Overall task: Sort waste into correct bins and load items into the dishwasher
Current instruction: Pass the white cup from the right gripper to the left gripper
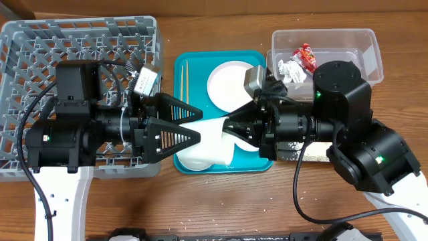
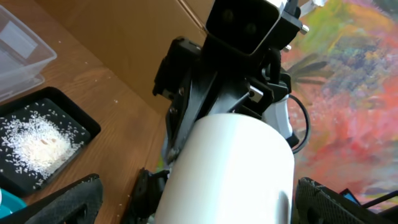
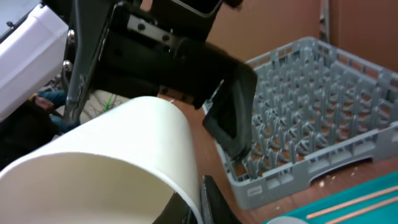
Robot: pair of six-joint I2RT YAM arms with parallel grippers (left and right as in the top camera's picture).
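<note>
The white cup [image 2: 230,168] fills the near field of both wrist views. It lies on its side in the air above the teal tray [image 1: 194,61], between the two arms. The right gripper [image 1: 231,126] is clenched on the cup's right end. The left gripper [image 1: 200,124] is fully released, with one finger on each side of the cup and no grasp made. Judgement: the waste stage appears complete and the loading stage has barely begun. The red wrapper [image 1: 306,57] and the white tissue [image 1: 289,69] lie in the clear tub [image 1: 371,50] at far right. No dish shows in the exposed part of the grey rack [image 1: 80,25] at left. The plate [image 1: 231,82], a second white dish [image 1: 200,159] and the chopsticks [image 1: 182,79] lie on the teal tray, not yet loaded. Only the left wrist view shows the rice [image 2: 34,140] gathered in the black tray [image 2: 81,118]; in the overhead view the right arm covers most of that tray. Only the right wrist view shows the rack's lattice floor at close range, near the cup.
</note>
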